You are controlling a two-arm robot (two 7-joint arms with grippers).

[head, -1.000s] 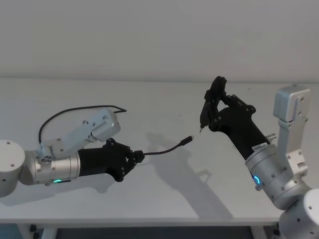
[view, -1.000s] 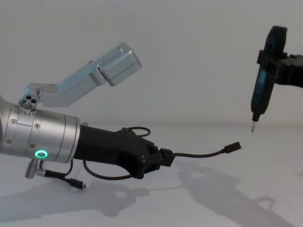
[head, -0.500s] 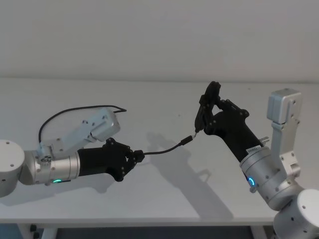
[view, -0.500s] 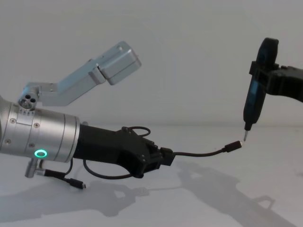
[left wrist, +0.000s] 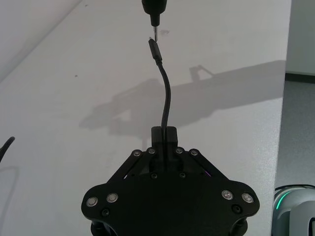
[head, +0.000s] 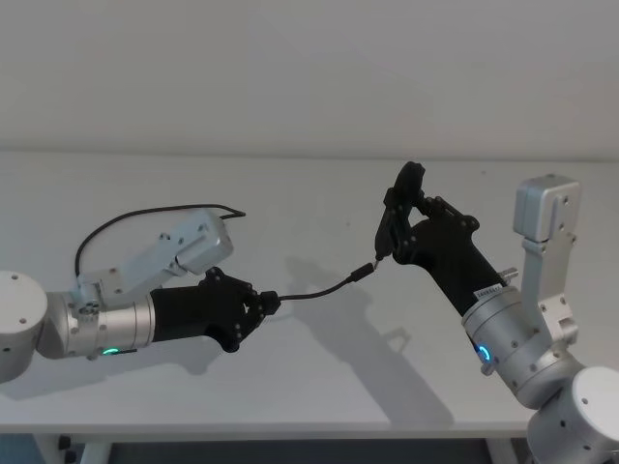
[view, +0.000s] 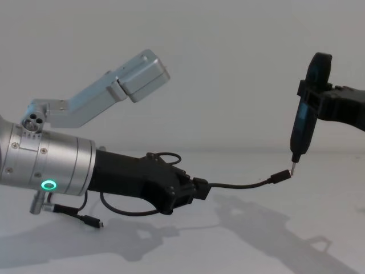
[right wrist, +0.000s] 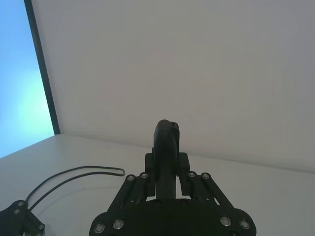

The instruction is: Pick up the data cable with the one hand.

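White tabletop (head: 290, 387) runs back to a plain pale wall (head: 290, 68). The left gripper (head: 263, 304) is clamped on the cable (head: 319, 291) near one end, holding a short length out in the air toward the right; its plug (view: 280, 176) hangs above the tabletop. The rest of the cable loops back on the left, behind the left arm. That arm lies low and level. The right gripper (head: 398, 230) grips a slim dark tool (view: 302, 128) upright, its pale tip just at the plug. The right arm slants up from the near right.
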